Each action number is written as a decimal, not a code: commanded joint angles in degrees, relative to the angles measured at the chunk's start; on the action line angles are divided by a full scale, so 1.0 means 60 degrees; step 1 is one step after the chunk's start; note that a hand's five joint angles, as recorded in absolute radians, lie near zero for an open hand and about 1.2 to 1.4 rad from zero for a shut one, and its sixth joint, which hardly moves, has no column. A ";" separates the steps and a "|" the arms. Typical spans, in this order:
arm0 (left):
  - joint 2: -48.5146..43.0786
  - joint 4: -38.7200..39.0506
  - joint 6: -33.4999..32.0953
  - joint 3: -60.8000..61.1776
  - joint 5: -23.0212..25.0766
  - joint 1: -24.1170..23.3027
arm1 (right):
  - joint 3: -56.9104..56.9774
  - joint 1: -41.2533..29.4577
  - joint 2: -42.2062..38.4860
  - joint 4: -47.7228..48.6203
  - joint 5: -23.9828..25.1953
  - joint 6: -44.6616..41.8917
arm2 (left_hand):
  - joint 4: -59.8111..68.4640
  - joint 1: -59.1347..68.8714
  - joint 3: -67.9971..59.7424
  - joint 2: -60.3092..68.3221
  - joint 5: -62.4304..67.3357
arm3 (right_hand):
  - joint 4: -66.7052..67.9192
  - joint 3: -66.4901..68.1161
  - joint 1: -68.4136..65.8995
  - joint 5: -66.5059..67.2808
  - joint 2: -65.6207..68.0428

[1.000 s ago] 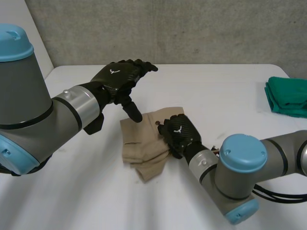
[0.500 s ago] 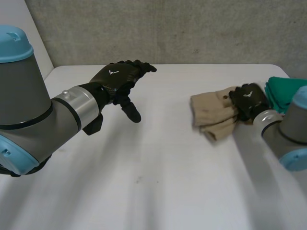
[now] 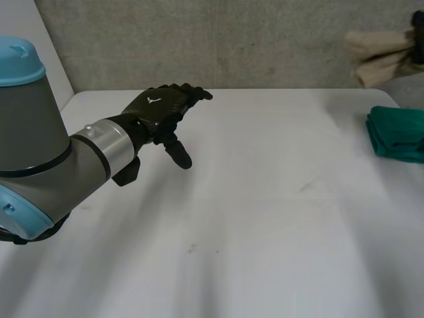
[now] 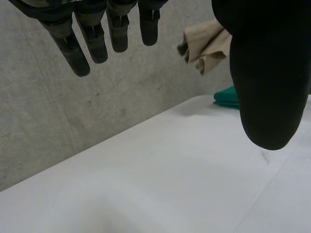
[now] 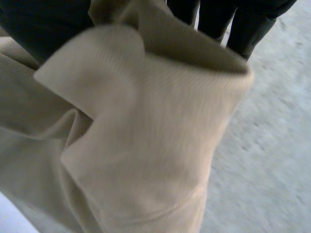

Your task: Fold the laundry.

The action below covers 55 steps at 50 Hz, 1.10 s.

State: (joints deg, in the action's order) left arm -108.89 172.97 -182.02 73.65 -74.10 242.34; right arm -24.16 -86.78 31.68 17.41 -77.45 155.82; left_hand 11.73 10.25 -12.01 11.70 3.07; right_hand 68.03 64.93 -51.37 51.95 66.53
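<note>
My right hand (image 5: 46, 26) is shut on a folded beige cloth (image 5: 136, 141), with the thumb on one side and the fingers (image 5: 238, 24) on the other. In the head view the beige cloth (image 3: 381, 56) hangs high in the air at the far right, in front of the wall. It is above and just behind a folded green cloth (image 3: 397, 132) lying at the table's right edge. My left hand (image 3: 162, 109) hovers open over the table's left part, fingers (image 4: 97, 41) straight, thumb (image 4: 267, 77) apart, holding nothing. In the left wrist view, the beige cloth (image 4: 206, 46) and the green cloth (image 4: 227, 97) lie far beyond the fingertips.
The white table (image 3: 265, 212) stretches bare from my left hand to the green cloth. A grey concrete wall (image 3: 265, 40) stands right behind the table's far edge.
My right hand has carried the beige cloth from the table's middle to the right and lifted it high above the green cloth. The left hand has hardly moved.
</note>
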 commanded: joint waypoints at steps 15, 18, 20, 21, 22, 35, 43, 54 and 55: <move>-0.0206 -0.0001 0.0073 0.0117 0.0001 0.0011 | -0.0909 0.2231 -0.1457 -0.1187 0.3576 0.0602 | -0.0168 0.0077 0.0215 -0.0163 -0.0391 | 0.1996 0.2512 -0.4772 0.3008 0.2244; -0.0236 -0.0001 0.0073 0.0117 0.0001 0.0011 | -0.1056 0.2436 -0.1399 -0.1202 0.3635 0.0631 | -0.0168 0.0077 0.0215 -0.0163 -0.0391 | 0.1996 0.2512 -0.4772 0.3008 0.2244; -0.0236 -0.0001 0.0073 0.0117 -0.0014 0.0011 | -0.1056 0.2495 -0.1311 -0.1202 0.3650 0.0646 | -0.0168 0.0077 0.0215 -0.0163 -0.0391 | 0.1996 0.2512 -0.4772 0.3008 0.2244; -0.0236 -0.0001 0.0088 0.0117 0.0000 0.0011 | -0.1042 0.2510 -0.1253 -0.1202 0.3650 0.0661 | -0.0168 0.0077 0.0215 -0.0163 -0.0391 | 0.1996 0.2512 -0.4772 0.3008 0.2244; -0.0236 -0.0001 0.0073 0.0117 0.0001 0.0011 | -0.1042 0.2496 -0.1194 -0.1202 0.3650 0.0661 | -0.0168 0.0077 0.0215 -0.0163 -0.0391 | 0.1996 0.2512 -0.4772 0.3008 0.2244; -0.0221 -0.0001 0.0088 0.0132 -0.0146 -0.0004 | -0.1217 0.2466 -0.0257 0.0012 0.4030 0.1831 | -0.0168 0.0077 0.0215 -0.0163 -0.0391 | 0.1996 0.2512 -0.4772 0.3008 0.2244; -0.0236 -0.0001 0.0088 0.0147 -0.0146 -0.0033 | -0.2330 0.2598 0.0066 0.1404 0.4660 0.2667 | -0.0196 0.0050 0.0242 -0.0191 -0.0419 | 0.1996 0.2512 -0.4772 0.3008 0.2244; -0.0338 -0.0001 0.0088 0.0161 -0.0146 -0.0063 | -0.3766 0.3725 -0.0651 0.1934 0.6287 0.2536 | -0.0196 0.0050 0.0242 -0.0191 -0.0419 | 0.1996 0.2512 -0.4772 0.3008 0.2244; -0.0338 -0.0001 0.0088 0.0161 -0.0146 -0.0063 | -0.3781 0.3769 -0.0651 0.1918 0.6287 0.2536 | -0.0196 0.0049 0.0243 -0.0191 -0.0419 | 0.1996 0.2512 -0.4772 0.3008 0.2244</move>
State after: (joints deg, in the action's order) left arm -110.76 172.97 -181.49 74.61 -74.97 241.96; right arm -46.19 -66.59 30.30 29.65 -41.46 171.85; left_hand 11.73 10.25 -12.01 11.70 3.07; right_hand 68.97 67.14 -51.37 54.30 67.22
